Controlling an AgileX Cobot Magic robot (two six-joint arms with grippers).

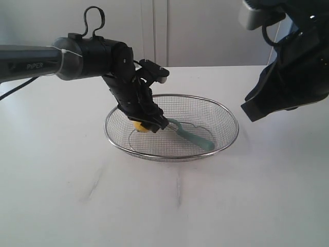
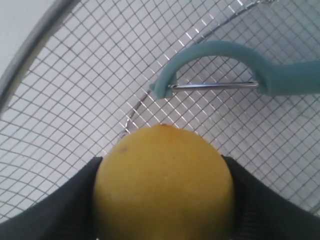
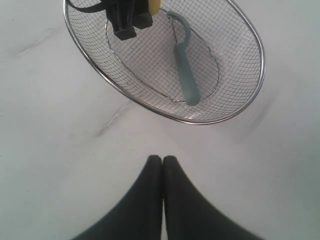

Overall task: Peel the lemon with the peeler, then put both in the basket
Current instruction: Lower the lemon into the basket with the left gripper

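The wire-mesh basket [image 1: 222, 110] sits mid-table. My left gripper [image 1: 145, 124] reaches down into it and is shut on the yellow lemon [image 1: 139, 126], which fills the left wrist view [image 2: 163, 182] between the two black fingers [image 2: 60, 210]. The teal peeler [image 1: 194, 136] lies on the basket's mesh just beside the lemon, its hooked blade head [image 2: 210, 70] toward it. The right wrist view shows the basket rim [image 3: 165, 111], the peeler [image 3: 185, 70] and a sliver of lemon [image 3: 154, 5]. My right gripper [image 3: 162, 160] hangs raised at the right, shut and empty; its arm [image 1: 288, 77] shows in the exterior view.
The white table [image 1: 77, 195] stretches around the basket on every side. A pale wall with a vertical seam [image 1: 167, 31] stands behind. The left arm's tube [image 1: 31, 62] reaches in from the left edge.
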